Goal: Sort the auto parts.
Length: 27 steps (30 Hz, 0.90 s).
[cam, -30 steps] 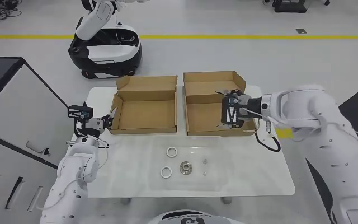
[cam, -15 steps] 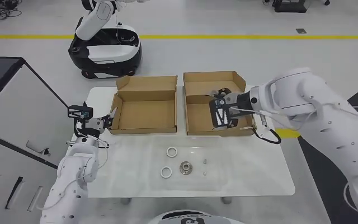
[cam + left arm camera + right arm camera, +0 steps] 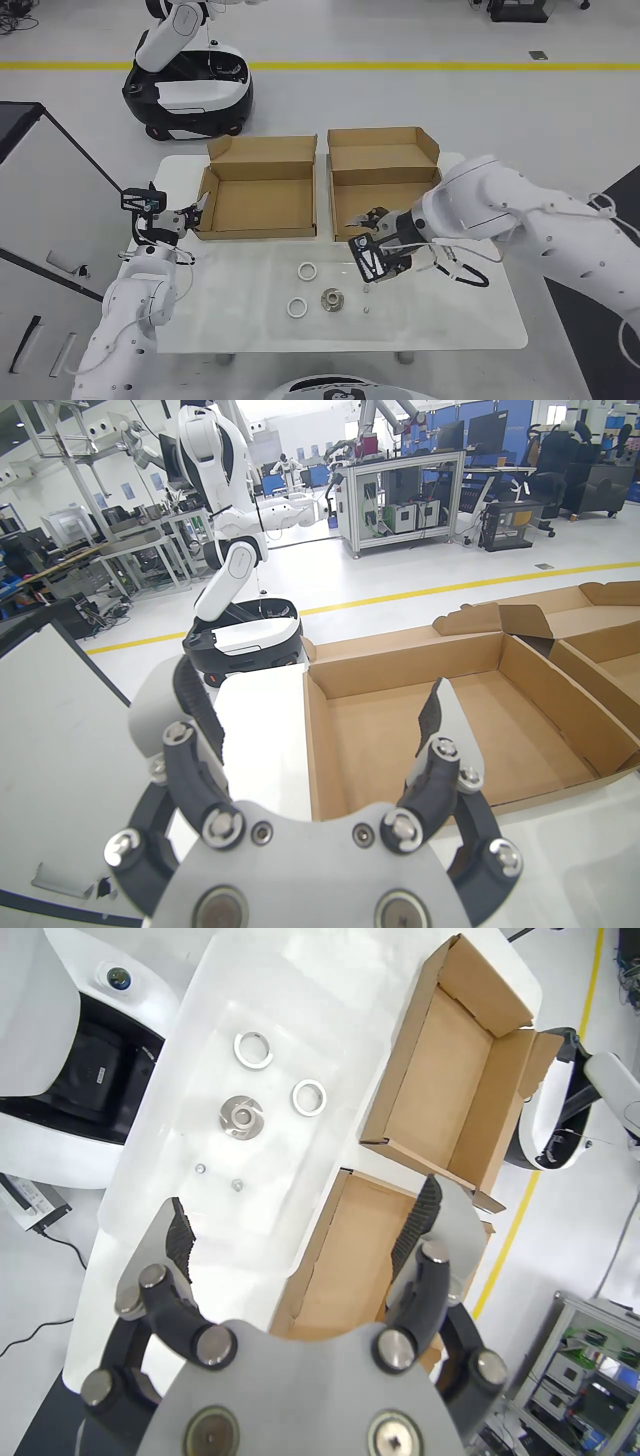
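**Q:** What does the top view show?

**A:** A white table (image 3: 450, 310) with two open cardboard boxes side by side at its far edge: the left box (image 3: 262, 190) and the right box (image 3: 385, 185). In front of them, in a shallow see-through tray on the tabletop, lie a white ring (image 3: 308, 270) and a second white ring (image 3: 297, 307), which is nearer the robot. A metal flanged hub (image 3: 331, 298) sits just beside the second one. The right gripper (image 3: 360, 250) hangs over the table just in front of the right box, fingers spread and holding nothing. The left gripper (image 3: 195, 215) is at the table's left edge, just beside the left box's outer wall, also spread and empty.

**Q:** And the left wrist view?

**A:** Its two fingers stand wide apart with nothing between them. The left box lies just beyond them, the right box farther off.

**Q:** The right wrist view?

**A:** Its fingers are also apart and empty, above the right box's front wall. Beyond them in the tray lie both rings, the hub, a small fastener (image 3: 200, 1169) and a second small fastener (image 3: 237, 1185), all apart from the boxes.
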{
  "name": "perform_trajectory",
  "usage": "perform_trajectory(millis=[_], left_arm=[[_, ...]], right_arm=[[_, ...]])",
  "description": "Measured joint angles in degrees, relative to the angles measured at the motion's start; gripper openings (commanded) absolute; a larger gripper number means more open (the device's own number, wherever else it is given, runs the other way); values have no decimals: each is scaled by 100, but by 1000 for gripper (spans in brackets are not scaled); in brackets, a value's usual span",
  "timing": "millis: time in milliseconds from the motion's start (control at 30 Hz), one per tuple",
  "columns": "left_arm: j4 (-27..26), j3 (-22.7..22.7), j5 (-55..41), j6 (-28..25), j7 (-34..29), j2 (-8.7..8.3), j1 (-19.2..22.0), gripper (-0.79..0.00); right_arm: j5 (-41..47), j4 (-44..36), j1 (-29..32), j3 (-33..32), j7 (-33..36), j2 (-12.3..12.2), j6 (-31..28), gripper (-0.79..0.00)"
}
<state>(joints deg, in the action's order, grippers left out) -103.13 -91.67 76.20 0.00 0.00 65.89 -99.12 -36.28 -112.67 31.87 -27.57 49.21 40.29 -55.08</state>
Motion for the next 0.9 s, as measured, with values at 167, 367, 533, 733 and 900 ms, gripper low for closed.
perform_trajectory(millis=[167,367,533,733,900], left_arm=[[0,0,0,0,0,0,0,0],[0,0,0,0,0,0,0,0],[0,0,0,0,0,0,0,0],[0,0,0,0,0,0,0,0],[0,0,0,0,0,0,0,0]], right_arm=[[33,-3,-310,394,-62,-74,-62,0],[8,71,-903,1140,-298,-135,-297,0],[231,27,-1542,1744,-292,-40,-292,0],[355,-38,-1746,1782,-292,169,-292,0],[154,13,-1524,1782,-291,332,-292,0]])
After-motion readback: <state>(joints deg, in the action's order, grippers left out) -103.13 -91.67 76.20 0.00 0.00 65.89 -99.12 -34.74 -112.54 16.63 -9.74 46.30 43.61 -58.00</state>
